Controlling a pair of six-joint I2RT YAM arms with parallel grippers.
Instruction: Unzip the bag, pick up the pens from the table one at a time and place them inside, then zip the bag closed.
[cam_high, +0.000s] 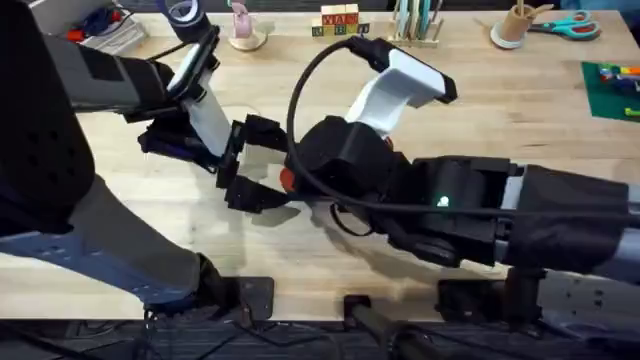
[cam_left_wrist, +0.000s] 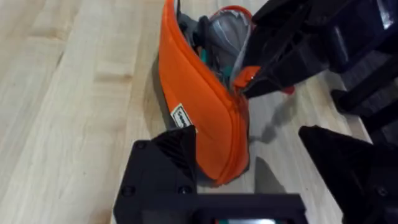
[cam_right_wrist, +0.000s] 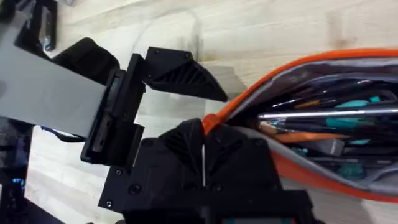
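The orange bag (cam_left_wrist: 202, 106) stands on its edge on the table (cam_high: 500, 110), its top zip open over most of its length. Several pens (cam_right_wrist: 323, 114) lie inside it. My right gripper (cam_right_wrist: 204, 124) is shut on the orange pull tab (cam_left_wrist: 245, 78) near one end of the bag. My left gripper (cam_left_wrist: 249, 143) is open around that same end, one finger (cam_left_wrist: 165, 165) against the bag's side and the other finger (cam_left_wrist: 348, 168) apart from it. From overhead the bag is mostly hidden under both arms, a small orange patch (cam_high: 287, 180) showing between them.
Along the table's far edge stand wooden letter blocks (cam_high: 340, 20), a rack of pale sticks (cam_high: 415, 20), a cup (cam_high: 515, 25) and scissors (cam_high: 565, 25). A green mat (cam_high: 615, 85) lies far right. A black cable (cam_high: 300, 90) arcs over the middle.
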